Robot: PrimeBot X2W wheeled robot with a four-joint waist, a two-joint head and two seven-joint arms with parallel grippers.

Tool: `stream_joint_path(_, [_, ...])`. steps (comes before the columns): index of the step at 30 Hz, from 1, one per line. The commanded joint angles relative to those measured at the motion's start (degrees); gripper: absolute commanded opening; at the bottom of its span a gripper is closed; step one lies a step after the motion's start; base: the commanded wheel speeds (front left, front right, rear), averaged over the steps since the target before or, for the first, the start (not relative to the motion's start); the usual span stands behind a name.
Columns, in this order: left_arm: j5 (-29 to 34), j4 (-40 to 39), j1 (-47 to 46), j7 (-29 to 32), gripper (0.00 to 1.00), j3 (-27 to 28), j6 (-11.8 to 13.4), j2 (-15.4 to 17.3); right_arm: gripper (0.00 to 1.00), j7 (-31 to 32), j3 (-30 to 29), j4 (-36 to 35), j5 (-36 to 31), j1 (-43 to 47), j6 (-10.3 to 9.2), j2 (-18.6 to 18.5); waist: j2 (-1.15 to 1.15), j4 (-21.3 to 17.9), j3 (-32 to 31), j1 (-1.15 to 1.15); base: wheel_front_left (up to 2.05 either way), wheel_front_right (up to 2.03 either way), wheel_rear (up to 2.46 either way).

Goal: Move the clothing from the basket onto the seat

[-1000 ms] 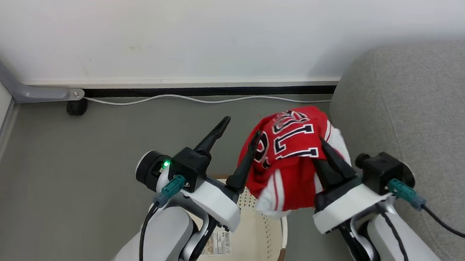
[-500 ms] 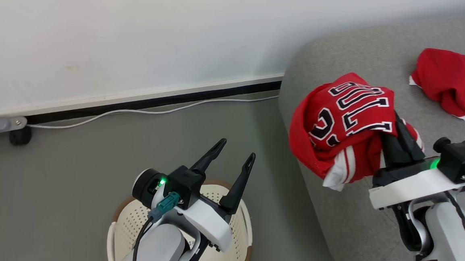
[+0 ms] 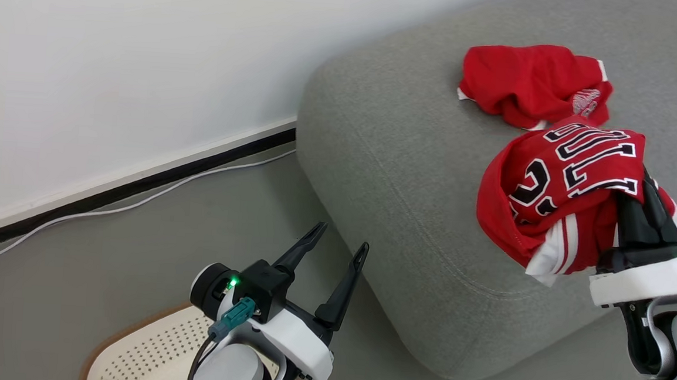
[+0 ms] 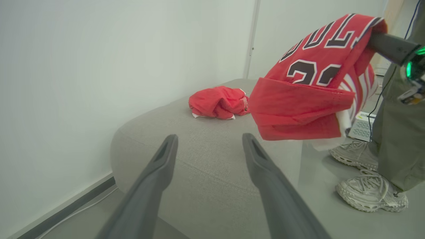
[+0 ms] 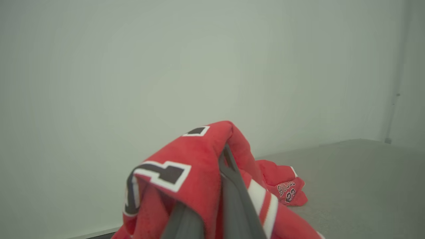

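A red jersey (image 3: pixel 562 186) with black-and-white letters hangs bunched over my right gripper (image 3: pixel 639 182), which is shut on it, above the right part of the grey seat (image 3: pixel 410 177). The cloth hides the fingertips. In the right wrist view the jersey (image 5: pixel 186 179) drapes over that gripper (image 5: pixel 223 152). Another red garment (image 3: pixel 533 84) lies crumpled further back on the seat. My left gripper (image 3: pixel 341 238) stands open with nothing between its fingers, above the floor between the cream basket (image 3: pixel 152 349) at the lower left and the seat. The left wrist view looks past that gripper (image 4: pixel 209 136) at the held jersey (image 4: pixel 298 99) and the seat (image 4: pixel 206 166).
A white cable (image 3: pixel 108 208) runs along the dark skirting under the white wall. In the left wrist view a person's legs (image 4: pixel 398 132) and pale shoes (image 4: pixel 372 192) stand beside the seat, with a small white box (image 4: pixel 363 121) on the floor behind.
The head camera has swung right, bringing the seat into the middle. My right gripper has carried the jersey from above the basket to over the seat. The left gripper stays open by the basket.
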Motion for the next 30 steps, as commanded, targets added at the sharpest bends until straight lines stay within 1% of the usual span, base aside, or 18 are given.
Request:
stream_joint_path(1, [0.84,-1.54,-0.77,-0.35,1.00,2.19,-0.62,0.21,0.00,-0.34,-0.17,-2.20,-0.02,0.14,0.17,-1.04,0.00,-3.45,-0.04,0.00,0.00,0.00,0.00])
stream_joint_path(9, [1.17,-0.64,-3.05,-0.35,1.00,0.28,-1.96,0.21,0.00,-0.34,-8.25,-5.70,-0.81,4.87,0.17,-1.35,0.00,-5.18,2.01,0.00,0.00,0.00,0.00])
stream_joint_path(13, [1.31,0.15,-4.04,-0.35,1.00,-0.58,-2.12,0.21,0.00,-0.34,-9.13,-5.78,-2.33,5.15,0.17,-3.53,0.00,-5.68,4.14,0.00,0.00,0.00,0.00])
stream_joint_path(17, [2.52,0.89,-5.67,-0.35,1.00,-0.79,-2.06,0.21,0.00,-0.34,-9.70,-4.50,-3.03,1.17,0.17,-6.37,0.00,-5.90,7.52,0.00,0.00,0.00,0.00])
stream_joint_path(22, [5.36,1.82,-7.59,-0.35,1.00,-1.03,-1.54,0.21,0.00,-0.34,-7.99,-0.81,-3.72,-6.56,0.17,-9.38,0.00,-6.08,12.65,0.00,0.00,0.00,0.00])
stream_joint_path(25, [6.64,2.55,-9.14,-0.35,1.00,-1.49,-1.51,0.21,0.00,-0.34,-6.95,1.98,-4.27,-11.56,0.17,-11.27,0.00,-5.06,16.26,0.00,0.00,0.00,0.00])
stream_joint_path(26, [6.64,2.55,-9.14,-0.35,1.00,-1.49,-1.51,0.21,0.00,-0.34,-6.95,1.98,-4.27,-11.56,0.17,-11.27,0.00,-5.06,16.26,0.00,0.00,0.00,0.00])
stream_joint_path(30, [7.75,3.73,-11.65,-0.35,1.00,-2.49,-1.52,0.21,0.00,-0.34,-7.18,6.21,-5.01,-17.91,0.17,-14.01,0.00,-3.02,21.01,0.00,0.00,0.00,0.00])
